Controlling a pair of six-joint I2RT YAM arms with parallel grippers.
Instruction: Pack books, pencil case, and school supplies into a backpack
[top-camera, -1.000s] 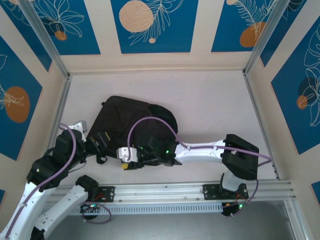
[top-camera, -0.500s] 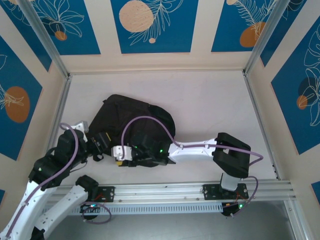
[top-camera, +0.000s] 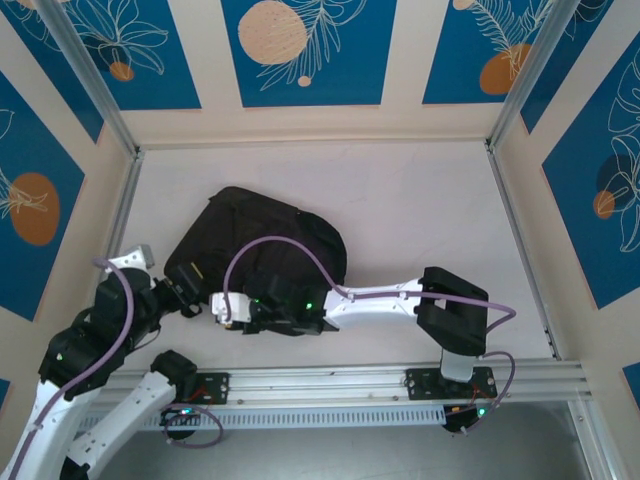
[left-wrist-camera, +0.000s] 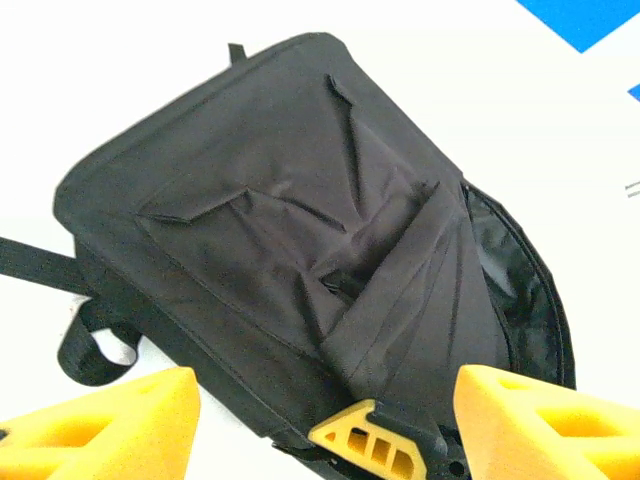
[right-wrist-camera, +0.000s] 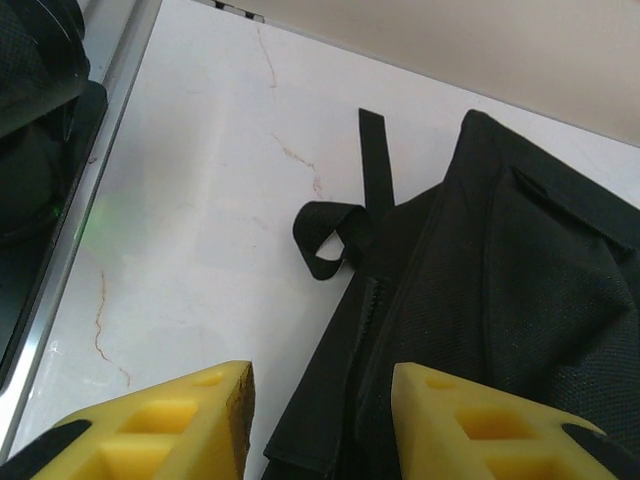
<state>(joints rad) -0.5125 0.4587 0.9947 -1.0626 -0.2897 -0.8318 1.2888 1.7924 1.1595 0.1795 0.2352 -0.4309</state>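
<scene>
Seemingly to open the backpack (top-camera: 250, 225), my left claw (left-wrist-camera: 325, 420) hangs spread; right claw (right-wrist-camera: 320, 400) straddles its near edge, pinch unclear.

White counter (right-wrist-camera: 200, 200), faint brown veins running through it, stretching out ahead of the right hand (right-wrist-camera: 320, 425). Off to that hand's left, a silver metal rail (right-wrist-camera: 95, 180) lines the counter's edge. Far beyond: cream walls (top-camera: 400, 120) carrying blue panels (top-camera: 350, 70) with orange discs and white leaf outlines.

Your right arm (top-camera: 375, 297) hides the near edge of the backpack (top-camera: 255, 225), and you can't see inside it.
</scene>
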